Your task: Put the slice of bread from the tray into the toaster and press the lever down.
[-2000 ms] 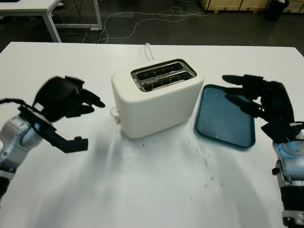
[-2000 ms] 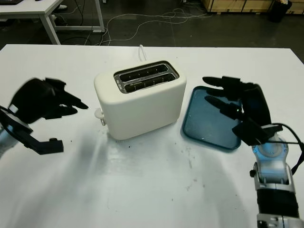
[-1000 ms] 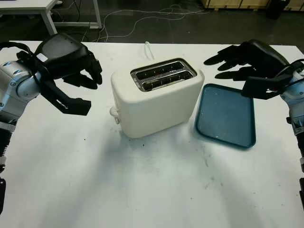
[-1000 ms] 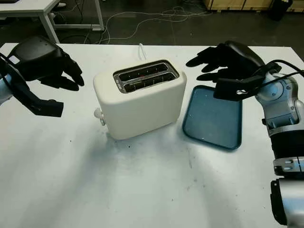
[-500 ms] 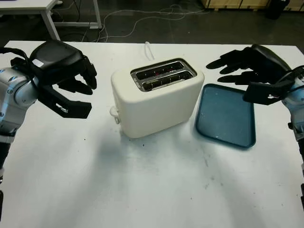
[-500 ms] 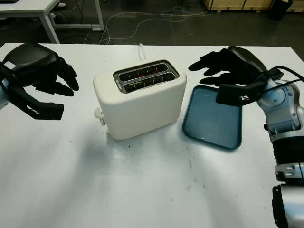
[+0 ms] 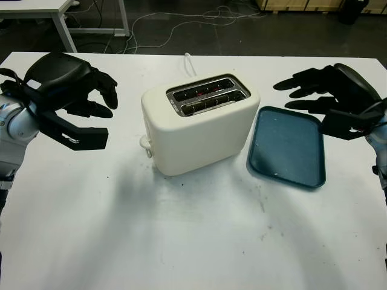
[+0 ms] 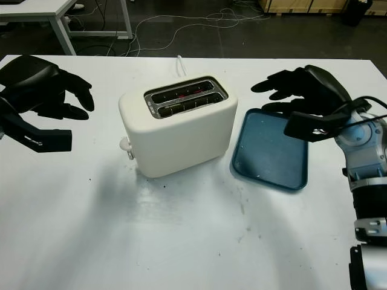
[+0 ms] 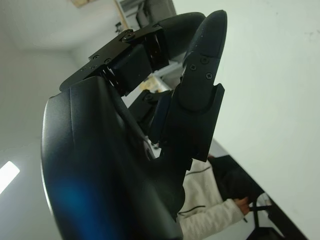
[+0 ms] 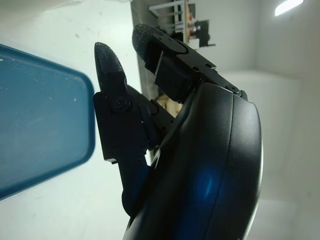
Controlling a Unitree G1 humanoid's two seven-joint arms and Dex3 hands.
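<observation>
Both hands drifted outward over white table [image 7: 181,241]

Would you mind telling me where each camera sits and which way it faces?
Left eye: on the head, looking down at the toaster and tray; both hands show.
Right eye: beside it, same scene, shifted slightly.
Left wrist: behind the nearly closed left hand, facing the table edge and a person beyond.
Right wrist: behind the open right hand, facing the tray's edge.
Shared: right wrist and eye views all show the tray.

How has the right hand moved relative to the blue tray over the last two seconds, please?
Yes: the right hand shifted from the tray's right side to hover above its far edge, open.
</observation>
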